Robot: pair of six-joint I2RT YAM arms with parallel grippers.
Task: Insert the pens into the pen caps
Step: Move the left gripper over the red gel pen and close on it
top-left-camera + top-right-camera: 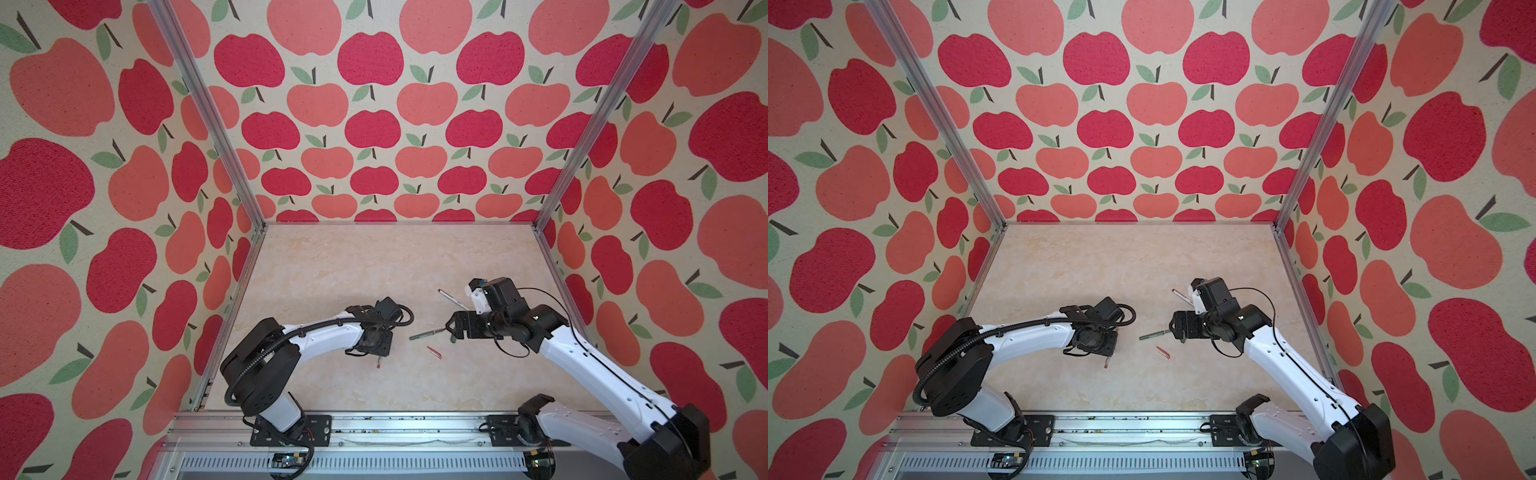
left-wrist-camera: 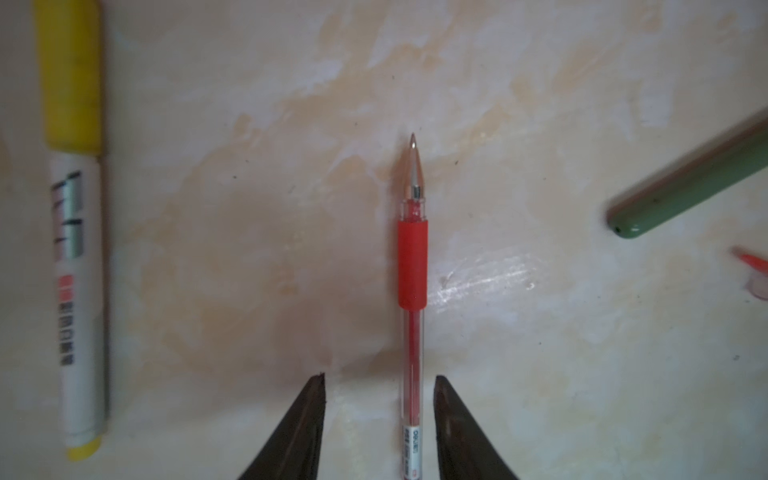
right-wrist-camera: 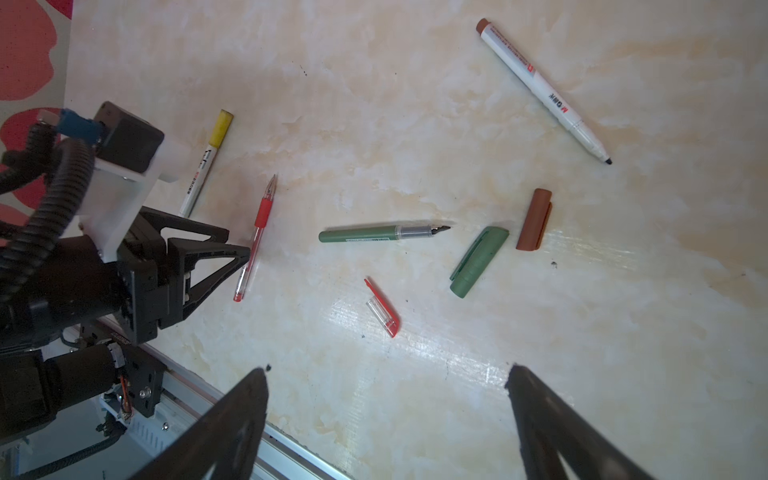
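The left gripper (image 2: 379, 377) stands low over the worktop (image 1: 332, 270). It is about midway between the left and right edges and nearer to the near edge than to the far one. Its jaws are apart, and the back part of the red pen (image 2: 411, 257) lies between them. A thin gap shows on each side of the barrel, so the jaws do not clamp it. The red pen lies flat, and its metal tip points away from the gripper.

Near the red pen and parallel to it lies the white pen with the yellow end (image 2: 79, 291). The yellow cap (image 2: 72, 75) sits on this pen, so it is the only cap that has a pen inside.

The other three caps lie alone on the worktop, on the side toward the right edge. The red cap (image 3: 384, 309), partly clear and with a clip, lies near the green pen (image 3: 374, 233) but does not touch it. The green cap (image 3: 478, 262) lies just beside the brown cap (image 3: 534, 220), with a small gap between them. The green pen lies flat between the red pen and the green cap, and its nib points toward the green cap. The white pen with the dark tip (image 3: 544, 89) lies well apart from the others, closer to the right edge and farther from the near edge. In both top views the right arm hides part of it.

The right gripper (image 3: 384, 370) hovers above the worktop on the side of the right edge. Its jaws stand wide apart over the bare surface.
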